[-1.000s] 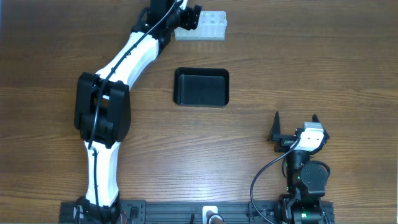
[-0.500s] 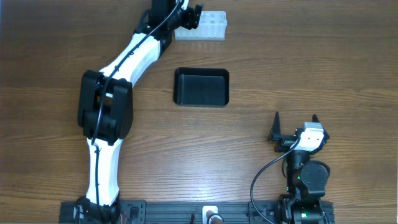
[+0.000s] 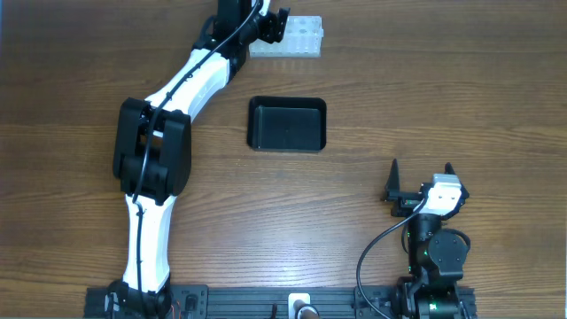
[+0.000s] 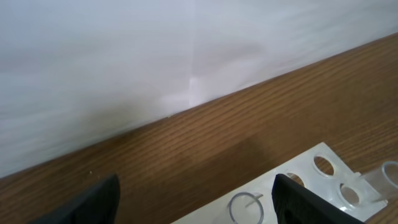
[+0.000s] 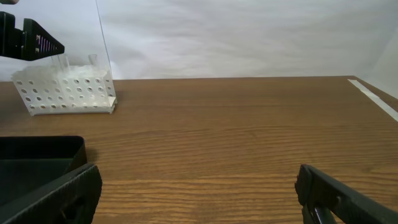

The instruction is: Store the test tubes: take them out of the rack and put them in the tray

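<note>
Brown wood-grain table (image 3: pixel 443 106), white wall behind. At the far edge, white rack (image 3: pixel 297 37) with clear test tubes (image 5: pixel 92 60) upright in its holes. Just above the rack's left end, left gripper (image 4: pixel 196 180), fingers spread, grasping nothing. Nearer the middle, black tray (image 3: pixel 287 124), apart from the rack. Close to its own base, right gripper (image 3: pixel 421 165), fingers wide apart, holding nothing.

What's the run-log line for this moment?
left jaws: open, above rack | right jaws: open, away from rack | tray: empty | tubes: in rack
</note>
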Action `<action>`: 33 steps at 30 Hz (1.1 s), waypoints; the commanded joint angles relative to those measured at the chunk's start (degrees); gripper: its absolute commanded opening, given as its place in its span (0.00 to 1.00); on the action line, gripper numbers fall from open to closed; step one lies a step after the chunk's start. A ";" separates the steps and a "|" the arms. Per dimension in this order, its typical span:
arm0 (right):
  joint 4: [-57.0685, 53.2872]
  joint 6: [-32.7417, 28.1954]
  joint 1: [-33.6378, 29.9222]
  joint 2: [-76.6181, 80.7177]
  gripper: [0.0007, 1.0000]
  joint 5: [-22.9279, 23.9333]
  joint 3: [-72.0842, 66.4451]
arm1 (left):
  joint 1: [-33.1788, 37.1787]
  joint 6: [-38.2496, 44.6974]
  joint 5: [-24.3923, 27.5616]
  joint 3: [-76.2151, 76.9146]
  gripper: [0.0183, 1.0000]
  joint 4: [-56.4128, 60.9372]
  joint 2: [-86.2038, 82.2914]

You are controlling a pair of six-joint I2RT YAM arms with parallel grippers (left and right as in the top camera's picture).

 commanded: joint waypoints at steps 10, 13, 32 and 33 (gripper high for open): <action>-0.17 -0.07 0.17 -0.48 0.99 0.70 -0.33 | 0.02 0.98 -0.04 0.17 0.75 4.04 4.52; -0.17 -0.07 0.17 -0.48 0.99 0.70 -0.33 | -0.15 1.01 -0.04 0.17 0.70 4.26 4.70; -0.17 -0.07 0.17 -0.48 0.99 0.70 -0.33 | -0.61 0.98 0.33 0.17 0.39 4.98 4.70; -0.17 -0.07 0.17 -0.48 0.99 0.70 -0.33 | -0.66 0.98 0.42 0.17 0.38 4.98 4.70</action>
